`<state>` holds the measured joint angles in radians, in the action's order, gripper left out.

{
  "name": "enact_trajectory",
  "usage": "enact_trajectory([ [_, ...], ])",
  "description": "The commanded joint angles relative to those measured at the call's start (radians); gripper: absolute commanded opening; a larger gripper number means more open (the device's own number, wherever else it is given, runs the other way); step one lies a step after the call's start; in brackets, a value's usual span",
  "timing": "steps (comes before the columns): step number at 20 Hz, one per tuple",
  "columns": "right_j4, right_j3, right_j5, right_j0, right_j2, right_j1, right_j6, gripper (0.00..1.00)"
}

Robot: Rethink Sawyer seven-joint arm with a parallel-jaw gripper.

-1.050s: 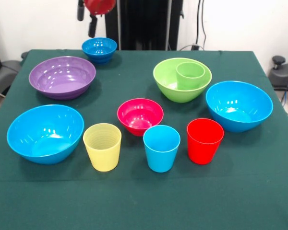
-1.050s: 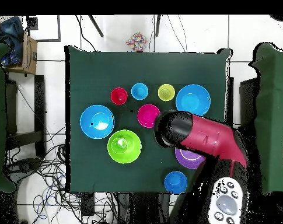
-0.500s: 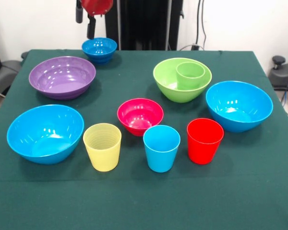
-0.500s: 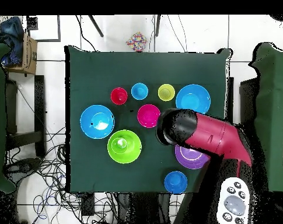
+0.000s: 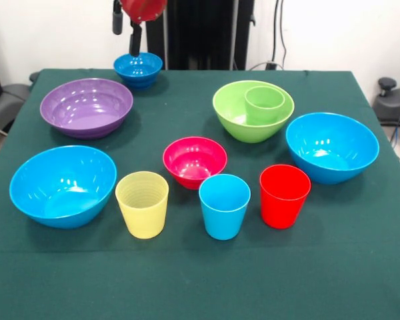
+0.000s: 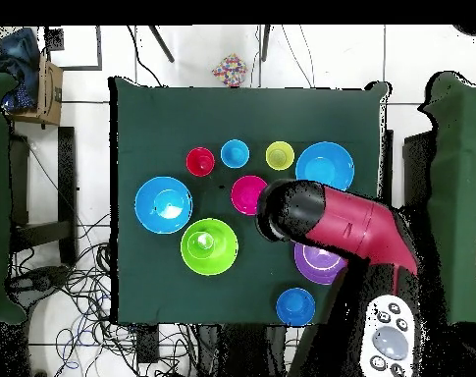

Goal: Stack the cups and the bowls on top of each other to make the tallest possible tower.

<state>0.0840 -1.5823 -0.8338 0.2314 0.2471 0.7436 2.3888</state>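
One green cup (image 5: 265,104) sits in the lime bowl (image 5: 235,119). The gripper (image 5: 127,28) hangs high, jaws wide open. Stacking it off-centre could topple that start.

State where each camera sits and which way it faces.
Front view: across the table, looking slightly down toward the robot; only the end of the red and black arm shows, above the small dark blue plastic bowl.
Overhead view: above the table, looking straight down; the arm crosses part of the wide purple plastic bowl.
Shared: both show the green plastic cup inside the large lime-green plastic bowl, turned half round between them.
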Motion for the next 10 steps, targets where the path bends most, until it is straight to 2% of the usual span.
enact_trajectory([
  [1, 0.099, -0.053, 0.021, -0.063, -0.075, -0.021, -0.057, 1.00],
  [6, 0.096, -0.062, 0.031, -0.106, -0.042, -0.025, 0.001, 1.00],
  [10, 0.090, -0.077, 0.051, -0.116, -0.032, -0.022, -0.004, 1.00],
])
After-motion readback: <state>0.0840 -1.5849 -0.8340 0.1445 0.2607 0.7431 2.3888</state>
